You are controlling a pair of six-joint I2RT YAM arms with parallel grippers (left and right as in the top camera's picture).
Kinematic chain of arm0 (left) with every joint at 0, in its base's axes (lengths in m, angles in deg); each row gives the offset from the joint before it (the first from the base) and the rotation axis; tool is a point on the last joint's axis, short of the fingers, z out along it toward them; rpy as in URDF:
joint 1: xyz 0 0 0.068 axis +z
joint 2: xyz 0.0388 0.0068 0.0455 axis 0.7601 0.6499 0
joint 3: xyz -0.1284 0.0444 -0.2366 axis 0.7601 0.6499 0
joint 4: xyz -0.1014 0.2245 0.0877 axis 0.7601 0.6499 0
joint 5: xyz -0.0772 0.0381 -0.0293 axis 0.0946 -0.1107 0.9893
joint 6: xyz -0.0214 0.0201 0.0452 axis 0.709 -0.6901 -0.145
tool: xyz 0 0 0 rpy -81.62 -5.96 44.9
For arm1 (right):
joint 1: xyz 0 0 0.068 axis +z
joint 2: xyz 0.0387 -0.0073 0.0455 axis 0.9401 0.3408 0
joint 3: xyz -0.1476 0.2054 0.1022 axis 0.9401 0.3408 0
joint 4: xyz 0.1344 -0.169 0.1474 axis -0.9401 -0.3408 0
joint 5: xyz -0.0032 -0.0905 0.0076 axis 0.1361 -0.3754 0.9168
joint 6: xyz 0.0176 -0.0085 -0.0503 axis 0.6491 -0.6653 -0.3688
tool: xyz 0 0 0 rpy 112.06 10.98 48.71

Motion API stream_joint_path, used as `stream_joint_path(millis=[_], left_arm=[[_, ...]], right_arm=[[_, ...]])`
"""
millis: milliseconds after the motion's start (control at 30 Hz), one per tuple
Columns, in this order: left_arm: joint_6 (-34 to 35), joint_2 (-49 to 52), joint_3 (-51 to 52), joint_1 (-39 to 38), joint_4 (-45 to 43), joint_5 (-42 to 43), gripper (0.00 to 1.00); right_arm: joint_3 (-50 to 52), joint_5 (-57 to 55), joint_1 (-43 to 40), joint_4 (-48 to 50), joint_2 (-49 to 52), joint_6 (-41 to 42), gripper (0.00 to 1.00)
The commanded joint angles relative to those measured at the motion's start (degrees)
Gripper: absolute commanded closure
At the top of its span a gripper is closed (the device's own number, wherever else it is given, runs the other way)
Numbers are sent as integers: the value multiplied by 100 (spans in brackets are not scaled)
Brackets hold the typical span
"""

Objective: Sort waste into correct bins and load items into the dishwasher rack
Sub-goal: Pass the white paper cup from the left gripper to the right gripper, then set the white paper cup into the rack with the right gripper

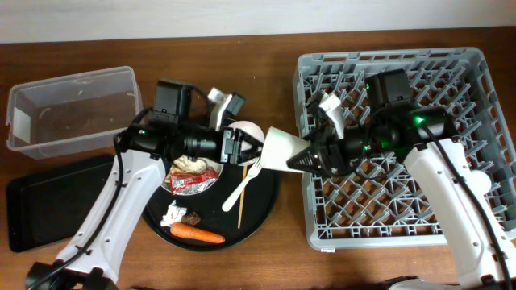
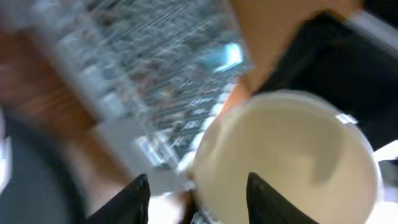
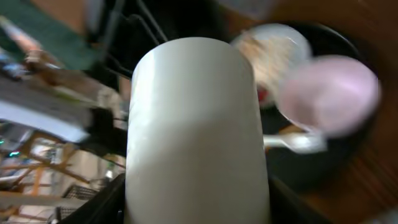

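A white paper cup (image 1: 282,151) hangs on its side above the table's middle, between the two arms, with its base toward 3 o'clock and its open mouth toward 9 o'clock. The right gripper (image 1: 306,159) is clamped on the base end; the right wrist view shows a dark finger pressed to each side of the cup wall. The left gripper (image 1: 251,148) faces the cup's mouth with its jaws spread. In the blurred left wrist view the cup's rim sits between the two fingers, and I cannot tell whether either one touches it.

The grey dishwasher rack (image 1: 476,89) fills the table's 3 o'clock side, just beside the cup's base. Below the cup, toward 7 o'clock, lies a round black tray (image 1: 258,213). On it are a carrot (image 1: 196,234) near its 6 o'clock edge, a white plastic fork (image 1: 244,184) toward 2 o'clock, a crumpled tissue (image 1: 173,213) at 8 o'clock, and a small plate (image 1: 211,184) with food scraps and a red wrapper (image 1: 192,180). A clear plastic bin (image 1: 72,109) stands at the table's 10 o'clock, and a flat black bin (image 1: 48,201) at 8 o'clock.
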Motion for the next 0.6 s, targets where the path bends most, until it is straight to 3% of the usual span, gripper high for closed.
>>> stream_joint_path(millis=[0,100,267,433,567], left_arm=[[-31,-275,-17,149,820,-2918,48],[-31,-511,-17,282,1475,-4127,47],[-31,-610,-17,293,1537,-4190,47],[-31,-610,-17,293,1539,-4188,47],[-31,-610,-17,293,1539,-4188,46]], right_arm=[[-293,-2090,-479,-201,9,1311,55],[-859,-3659,-1360,-824,11,2129,56],[-1034,-5416,-2957,-1029,90,2802,61],[-1034,-5643,-3969,-1128,538,3016,60],[-1029,-5641,-4109,-1274,1027,3134,59]])
